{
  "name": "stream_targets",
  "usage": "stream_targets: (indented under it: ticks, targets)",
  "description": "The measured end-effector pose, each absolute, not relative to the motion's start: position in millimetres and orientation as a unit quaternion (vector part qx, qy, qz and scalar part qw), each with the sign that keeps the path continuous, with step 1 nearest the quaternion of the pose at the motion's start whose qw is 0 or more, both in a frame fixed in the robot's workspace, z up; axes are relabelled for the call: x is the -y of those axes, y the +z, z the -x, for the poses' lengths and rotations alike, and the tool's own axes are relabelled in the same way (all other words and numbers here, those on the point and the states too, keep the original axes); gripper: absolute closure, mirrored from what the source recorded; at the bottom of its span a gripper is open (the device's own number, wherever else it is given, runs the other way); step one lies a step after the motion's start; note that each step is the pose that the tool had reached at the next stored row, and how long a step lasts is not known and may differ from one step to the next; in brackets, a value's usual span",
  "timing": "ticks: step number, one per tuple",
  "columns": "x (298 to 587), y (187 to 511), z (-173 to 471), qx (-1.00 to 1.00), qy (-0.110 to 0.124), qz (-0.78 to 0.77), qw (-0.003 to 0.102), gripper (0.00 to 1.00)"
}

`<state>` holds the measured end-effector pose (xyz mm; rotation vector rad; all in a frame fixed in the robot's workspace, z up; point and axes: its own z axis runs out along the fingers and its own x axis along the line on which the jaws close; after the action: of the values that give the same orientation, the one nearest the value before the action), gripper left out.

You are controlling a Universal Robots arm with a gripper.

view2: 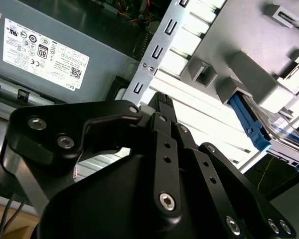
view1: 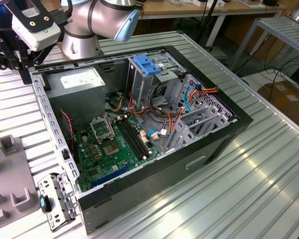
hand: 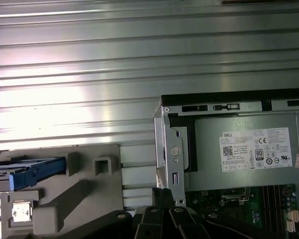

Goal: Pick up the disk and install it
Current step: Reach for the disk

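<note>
PC case [view1: 229,129] lies open-side up on ribbed metal table [view1: 249,189]. Inside:
- power supply [view1: 79,79], grey box w/ white label, at far corner twd the exterior view's left
- green motherboard [view1: 114,144] on the floor of the case
- grey drive cage [view1: 199,124] twd the exterior view's right
- blue plastic bracket [view1: 145,64] on the far bay
- orange/red cables [view1: 174,114] strung betw. board and cage

Grey fixture [hand: 84,184] sits on the table outside the case, just beside the power-supply end. It holds the disk [hand: 25,172] in a slot.

Disk:
- well apart from the drive cage
- long axis runs w/ the table ribs, one short end facing the case
- silver-grey metal body, blue rail along the visible long edge
- flat or on edge: can't tell

Gripper [view2: 162,102]: black, above the table at the case's power-supply corner, betw. fixture and case wall. Fingertips look drawn together, nothing held. Not touching the disk.

Loose perforated metal bracket [view1: 57,199] lies by the case's near corner, on the exterior view's left.
</note>
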<state>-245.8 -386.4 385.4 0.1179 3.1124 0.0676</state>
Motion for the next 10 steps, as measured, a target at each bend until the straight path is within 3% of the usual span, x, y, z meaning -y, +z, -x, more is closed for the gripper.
stream_targets:
  ticks: [10]
  targets:
    - [375.4, 385.3, 270.0, -0.999, 0.022, -0.038, 0.013, 0.89]
